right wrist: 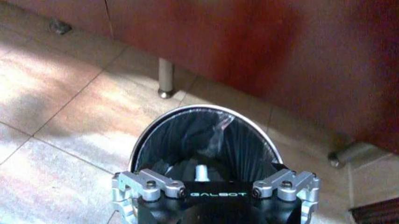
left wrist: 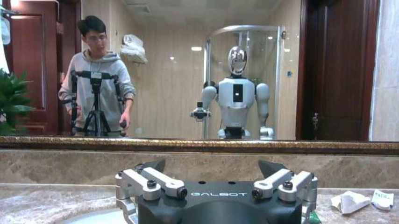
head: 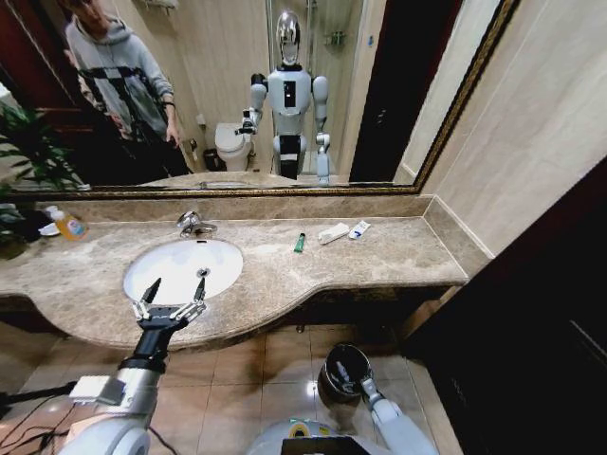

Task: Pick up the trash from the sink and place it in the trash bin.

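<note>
1. Trash: three pieces lay on the worktop (head: pixel 398 248) behind and to the right of the sink (head: pixel 182 268), not in the basin. A green stick (head: pixel 300 243) stood nearest the sink, then a white tube (head: pixel 333 233), then a blue-and-white tube (head: pixel 358 229). The stick's long axis ran roughly front to back; the two tubes lay slanted, close together, near the mirror.

2. Left tool (head: pixel 171 292): hovered over the front rim of the sink, fingers pointed toward the mirror. The trash lay ahead and to its right, the green stick closest. Fingers stood wide apart, holding nothing, touching nothing. In the left wrist view the white tube (left wrist: pixel 349 202) and blue-and-white tube (left wrist: pixel 382 199) showed past its right finger.

3. Right tool (right wrist: pixel 214 179): hung low over the bin (right wrist: pixel 206 140) on the floor, below the worktop's front edge. Fingers spread apart. A small pale item sat just inside the liner near the fingers; it lay loose, not gripped.

4. Nearer arm: judged the left, already at worktop height; the right was down at the bin.
</note>
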Controlling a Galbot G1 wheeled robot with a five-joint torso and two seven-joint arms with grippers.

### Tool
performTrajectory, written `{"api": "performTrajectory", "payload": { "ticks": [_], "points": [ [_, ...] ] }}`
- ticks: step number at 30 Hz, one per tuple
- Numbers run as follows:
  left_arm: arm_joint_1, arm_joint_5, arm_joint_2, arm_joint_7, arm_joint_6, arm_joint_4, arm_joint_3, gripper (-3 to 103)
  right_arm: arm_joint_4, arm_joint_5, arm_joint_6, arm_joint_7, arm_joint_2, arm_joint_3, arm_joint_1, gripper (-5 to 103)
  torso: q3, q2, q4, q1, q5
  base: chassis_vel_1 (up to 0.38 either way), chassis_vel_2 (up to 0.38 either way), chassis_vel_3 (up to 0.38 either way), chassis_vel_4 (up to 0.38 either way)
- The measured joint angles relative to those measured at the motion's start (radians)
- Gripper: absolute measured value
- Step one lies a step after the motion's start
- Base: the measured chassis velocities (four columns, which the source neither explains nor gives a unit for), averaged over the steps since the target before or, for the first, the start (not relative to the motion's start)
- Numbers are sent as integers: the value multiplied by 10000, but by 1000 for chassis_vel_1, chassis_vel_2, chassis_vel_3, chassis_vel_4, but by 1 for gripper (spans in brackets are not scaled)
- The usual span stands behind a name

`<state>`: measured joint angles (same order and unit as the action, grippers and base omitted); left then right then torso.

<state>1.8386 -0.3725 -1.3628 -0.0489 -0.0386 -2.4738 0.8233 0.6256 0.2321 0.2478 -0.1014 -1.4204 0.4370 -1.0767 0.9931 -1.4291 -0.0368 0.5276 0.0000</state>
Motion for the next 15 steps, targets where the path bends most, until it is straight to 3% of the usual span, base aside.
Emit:
{"api": "performTrajectory", "payload": {
  "ticks": [5, 7, 8, 11, 15],
  "points": [
    [0, 0, 0, 0, 0, 0, 0, 100, 1344, -476, 112, 153, 193, 13, -763, 100, 0, 0, -1, 0, 3, 0, 0, 0, 0],
    [0, 0, -1, 1, 0, 0, 0, 100, 3575, -1967, -170, 284, 426, 201, -1873, 100, 0, 0, -2, 0, 1, 0, 0, 0, 0],
    [0, 0, -1, 1, 0, 0, 0, 100, 3575, -1967, -170, 284, 426, 201, -1873, 100, 0, 0, -2, 0, 1, 0, 0, 0, 0],
    [0, 0, 0, 1, 0, 0, 0, 100, 6493, -3589, -620, 356, 813, 565, -3441, 100, -1, -1, 0, -2, -4, 0, 0, 0, 0],
    [0, 0, 0, 1, 0, 0, 1, 100, 8132, -3984, -625, 360, 918, 961, -4423, 100, -1, -1, 1, -2, 2, 0, 0, 0, 0]
  ]
}}
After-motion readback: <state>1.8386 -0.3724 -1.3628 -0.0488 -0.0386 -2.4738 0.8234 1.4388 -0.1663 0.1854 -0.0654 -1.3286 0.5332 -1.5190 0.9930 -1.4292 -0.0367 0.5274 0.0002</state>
